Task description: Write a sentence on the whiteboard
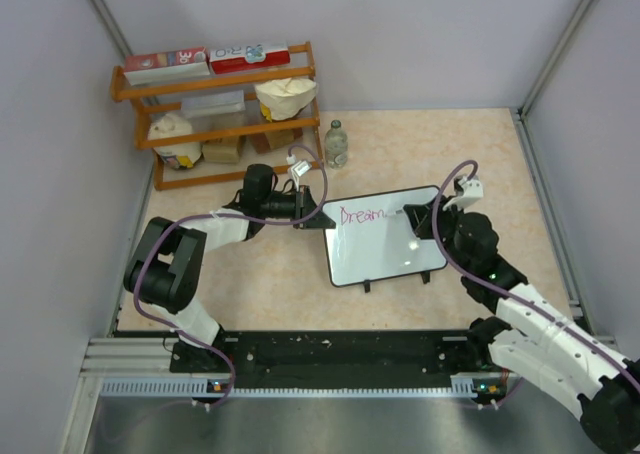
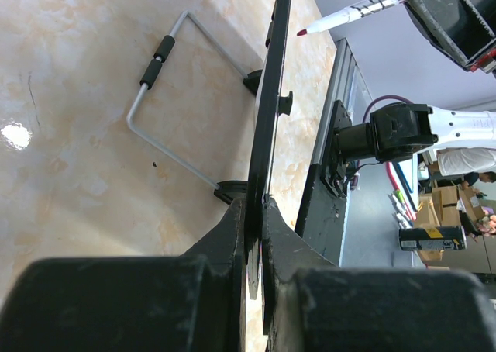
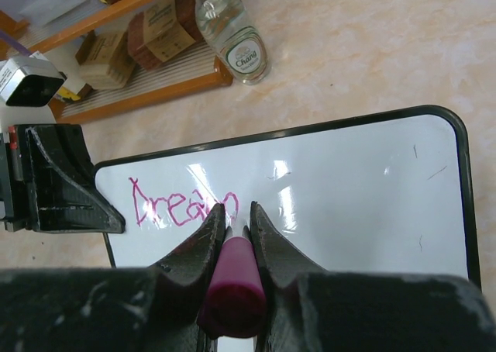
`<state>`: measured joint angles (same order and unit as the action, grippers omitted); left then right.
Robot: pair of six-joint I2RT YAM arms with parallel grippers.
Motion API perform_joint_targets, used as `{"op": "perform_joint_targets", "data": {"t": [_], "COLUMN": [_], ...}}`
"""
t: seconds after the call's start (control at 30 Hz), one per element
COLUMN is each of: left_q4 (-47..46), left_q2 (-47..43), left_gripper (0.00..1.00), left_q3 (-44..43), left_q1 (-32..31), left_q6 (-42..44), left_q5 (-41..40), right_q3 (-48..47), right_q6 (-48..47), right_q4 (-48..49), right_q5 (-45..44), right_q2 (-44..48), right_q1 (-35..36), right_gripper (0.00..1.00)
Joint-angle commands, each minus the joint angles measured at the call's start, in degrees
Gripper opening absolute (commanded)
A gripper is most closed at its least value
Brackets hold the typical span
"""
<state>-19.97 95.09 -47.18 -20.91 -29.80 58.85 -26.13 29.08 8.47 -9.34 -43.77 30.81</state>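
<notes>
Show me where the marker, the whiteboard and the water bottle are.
marker (image 3: 232, 290): right wrist view, its pink rear end.
whiteboard (image 3: 356, 205): right wrist view, bare white surface.
water bottle (image 3: 242, 57): right wrist view, its label.

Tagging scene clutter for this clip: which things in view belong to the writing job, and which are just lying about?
In use: whiteboard; pink word "Dream" written so far; pink marker in the right gripper; left gripper clamped on the board's edge.

Lying about: wooden shelf; its boxes and bags; water bottle beside it.
</notes>
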Motion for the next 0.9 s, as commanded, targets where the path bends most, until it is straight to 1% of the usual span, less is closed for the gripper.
{"op": "perform_joint_targets", "data": {"t": [0.0, 0.3, 0.63, 0.87], "left_q4": [1.1, 1.1, 1.2, 1.3], "left_q2": [-1.3, -1.4, -1.2, -1.4], "left_gripper": [0.00, 0.00, 0.00, 0.00], "left_q3": [-1.1, -1.1, -1.2, -1.2], "left_q1": [-0.4, -0.4, -0.4, -0.4], "left_q6": [2.6, 2.7, 2.7, 2.9], "left_q5": [-3.7, -3.7, -3.7, -3.8], "right_q3": [-4.2, -5.4, -3.8, -3.9], "right_q6": [-0.6, 0.3, 0.8, 0.9], "right_q4": [1.2, 2.2, 2.9, 3.4], "right_q5": [-1.2, -0.8, -0.1, 2.5], "right_q2": [-0.2, -4.1, -4.6, -6.0], "right_q1": [-0.9, -2.8, -3.7, -3.8], "right_gripper": [0.00, 0.00, 0.00, 0.00]}}
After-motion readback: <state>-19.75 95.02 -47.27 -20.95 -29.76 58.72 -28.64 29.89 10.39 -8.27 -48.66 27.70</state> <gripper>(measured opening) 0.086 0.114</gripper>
